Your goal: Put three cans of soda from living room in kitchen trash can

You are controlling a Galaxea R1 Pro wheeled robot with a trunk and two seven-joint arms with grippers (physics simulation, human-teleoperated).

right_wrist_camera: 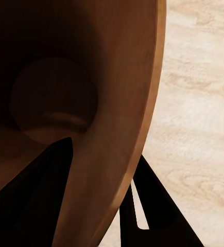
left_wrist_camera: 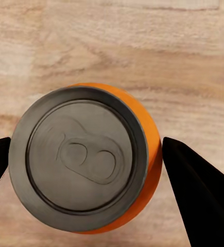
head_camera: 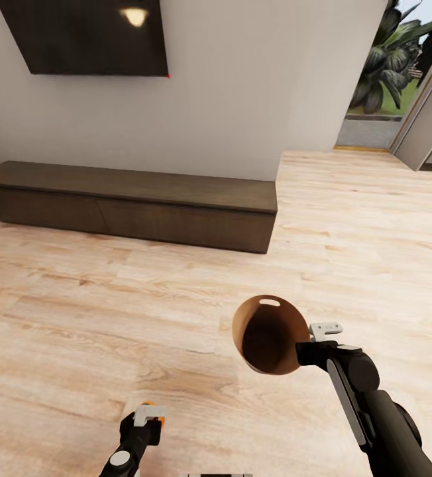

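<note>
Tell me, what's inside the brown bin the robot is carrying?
Nothing that I can see. The tash can, held by its rim in the right gripper, shows bare brown walls and a round bottom. The near side is hidden behind a finger.

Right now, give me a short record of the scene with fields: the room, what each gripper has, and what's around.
room: living room, pale wood floor
left gripper: fingers either side of an orange soda can, seen top-on
right gripper: shut on the rim of the trash can, one finger inside, one outside
trash can inside: brown, no can visible in it
ahead: dark low cabinet under a black wall TV
far right: glass door, plants outside
</note>
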